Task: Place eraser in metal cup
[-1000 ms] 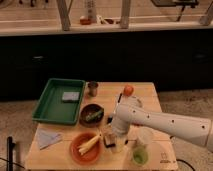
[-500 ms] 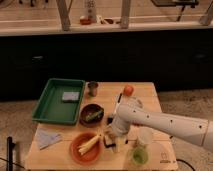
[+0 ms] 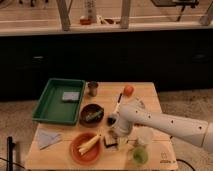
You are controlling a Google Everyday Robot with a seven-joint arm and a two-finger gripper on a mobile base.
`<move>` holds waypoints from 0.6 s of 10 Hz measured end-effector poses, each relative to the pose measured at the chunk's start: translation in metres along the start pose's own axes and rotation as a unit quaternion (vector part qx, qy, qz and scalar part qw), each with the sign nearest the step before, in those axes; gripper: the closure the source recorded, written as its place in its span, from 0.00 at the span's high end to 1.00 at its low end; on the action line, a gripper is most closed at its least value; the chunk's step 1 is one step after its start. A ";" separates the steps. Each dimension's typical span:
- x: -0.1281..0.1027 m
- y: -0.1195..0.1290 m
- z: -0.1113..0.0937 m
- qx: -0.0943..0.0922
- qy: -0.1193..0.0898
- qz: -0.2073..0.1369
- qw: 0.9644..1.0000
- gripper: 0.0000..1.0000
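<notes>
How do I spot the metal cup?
Find the big green tray on the table. The metal cup stands by its far right corner, beyond the gripper low near the front. It's a small grey cylinder, unlike the wide dark bowl.

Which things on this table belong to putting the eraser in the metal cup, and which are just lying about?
Job: eraser, by the gripper near the table's front edge; metal cup, beside the green tray.
Lying about: green tray holding a grey sponge; dark brown bowl; orange plate; clear plastic cup; orange fruit; pale blue cloth.
</notes>
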 end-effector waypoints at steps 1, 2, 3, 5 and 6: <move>0.001 -0.001 0.000 0.001 0.001 -0.003 1.000 0.40; 0.002 -0.002 0.000 0.002 0.002 -0.003 1.000 0.27; 0.003 -0.003 -0.002 0.003 0.004 -0.004 1.000 0.19; 0.003 -0.001 -0.004 0.000 0.004 -0.003 1.000 0.01; 0.003 -0.001 -0.005 0.000 0.004 -0.003 1.000 0.00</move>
